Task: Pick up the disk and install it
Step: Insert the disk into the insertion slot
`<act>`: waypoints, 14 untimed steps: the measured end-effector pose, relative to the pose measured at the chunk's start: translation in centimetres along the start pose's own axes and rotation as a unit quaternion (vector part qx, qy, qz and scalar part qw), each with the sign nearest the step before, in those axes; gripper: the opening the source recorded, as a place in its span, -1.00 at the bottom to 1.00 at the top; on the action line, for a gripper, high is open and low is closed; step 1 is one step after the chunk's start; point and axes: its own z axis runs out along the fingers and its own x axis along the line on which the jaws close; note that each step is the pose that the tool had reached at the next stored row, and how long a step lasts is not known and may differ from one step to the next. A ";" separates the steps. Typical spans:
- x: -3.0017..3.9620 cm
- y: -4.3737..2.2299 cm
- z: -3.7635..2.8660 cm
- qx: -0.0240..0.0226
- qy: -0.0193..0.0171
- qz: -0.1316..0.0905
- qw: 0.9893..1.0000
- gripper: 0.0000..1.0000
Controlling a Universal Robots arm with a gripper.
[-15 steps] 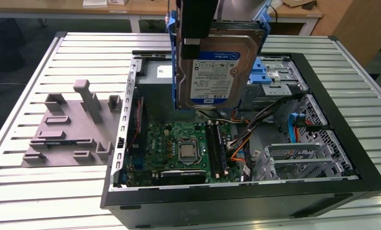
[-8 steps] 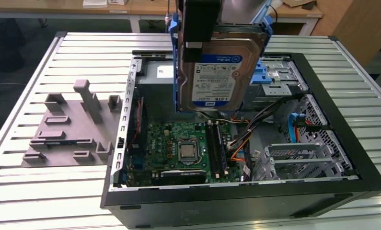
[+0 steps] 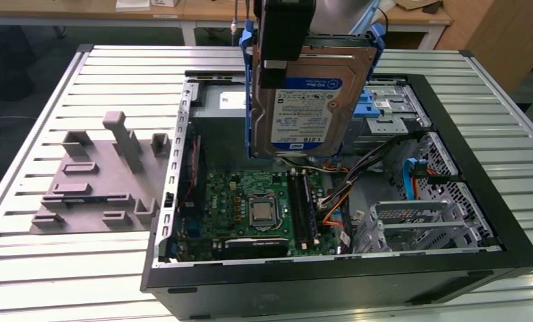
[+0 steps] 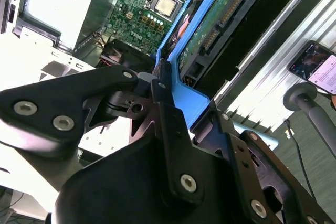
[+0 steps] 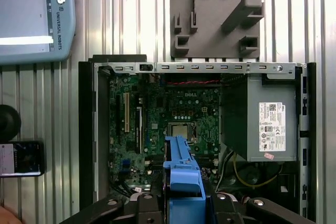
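Note:
The disk [image 3: 306,111], a silver hard drive with a white-and-blue label in a blue plastic caddy, hangs upright above the open computer case [image 3: 481,268]. It hangs over the rear part of the motherboard [image 3: 257,208]. My gripper [image 3: 282,64] is shut on the caddy's upper edge. In the second wrist view the fingers [image 4: 160,90] clamp the blue caddy [image 4: 191,100], with the computer's green circuit board below it. The first wrist view looks straight down past the caddy [image 5: 184,169] onto the case interior.
A silver drive cage with blue latches [image 3: 387,107] sits in the case behind the disk, and a perforated metal bay [image 3: 418,225] stands at the exterior view's right. The grey power supply [image 5: 268,124] fills one corner. A grey fixture [image 3: 96,174], a teach pendant [image 5: 31,14] and a phone [image 5: 21,158] lie outside the case.

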 end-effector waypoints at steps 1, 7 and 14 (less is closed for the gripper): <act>0.00 0.00 0.00 0.000 0.000 0.000 1.000 -0.27; 0.00 0.00 0.00 0.000 0.000 0.000 1.000 -0.27; 0.00 0.00 0.00 0.000 0.000 0.000 1.000 -0.27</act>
